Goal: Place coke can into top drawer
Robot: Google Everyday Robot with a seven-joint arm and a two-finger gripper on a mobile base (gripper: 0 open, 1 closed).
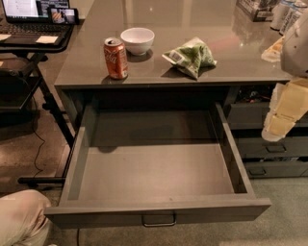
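While an open laptop rests on a black folding stand at the far left, off the counter and clear of the work, a pale rounded fabric shape, perhaps a knee, shows at the near left corner. The coke can stands upright by the counter's left front edge, a small orange-red metal cylinder with white script and a silver top; it sits just above the drawer's opening, which I judge handy for a short lift and lowering. Just right of it and a little farther back sits a white bowl, round and glossy, apart from the can; further right lies a crumpled green bag, soft and crinkly. The counter is smooth grey and shiny enough to mirror lights. Below it the top drawer is pulled out toward the near side, a wide shallow box of matt dark grey with a flat front and a small metal bar handle; nothing lies in it, so it looks ready for the can. To its right are narrower stacked grey drawers; pale cans stand at the far right. The tool, cream and blocky, hangs at the right edge beside those drawers, well apart from the can; its fingers are wide apart.
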